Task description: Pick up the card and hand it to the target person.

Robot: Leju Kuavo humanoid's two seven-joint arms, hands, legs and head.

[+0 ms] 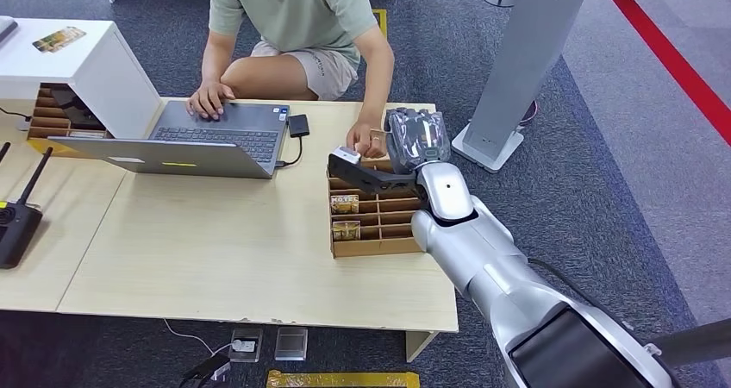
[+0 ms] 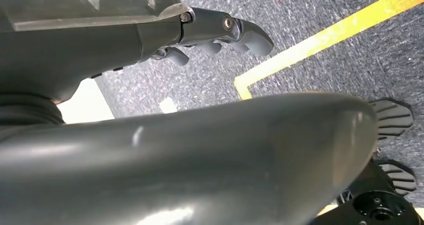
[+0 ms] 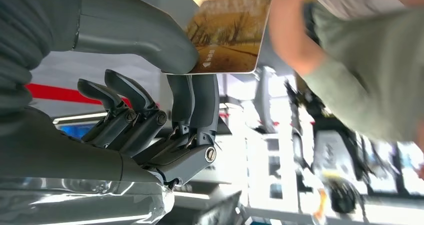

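Note:
My right hand point(image 1: 415, 140) hovers above the far end of the compartment box, with its thumb stretched forward. It pinches a card point(image 3: 230, 35) printed with an autumn path between the thumb point(image 3: 150, 40) and fingers point(image 3: 192, 97). In the head view the card point(image 1: 345, 154) shows as a small pale edge at the thumb tip. A seated person in a green shirt point(image 1: 293, 9) has a hand point(image 1: 366, 138) right at the card, touching its far edge. My left hand point(image 2: 215, 35) hangs over the carpet, fingers loosely extended, holding nothing.
A cardboard box with dividers point(image 1: 375, 220) holds more cards under my right arm. An open laptop point(image 1: 215, 138) sits at the table's back left, with the person's other hand on it. A black antenna device point(image 1: 15, 220), a white cabinet point(image 1: 78, 60) and a grey stand point(image 1: 517, 69) surround the table.

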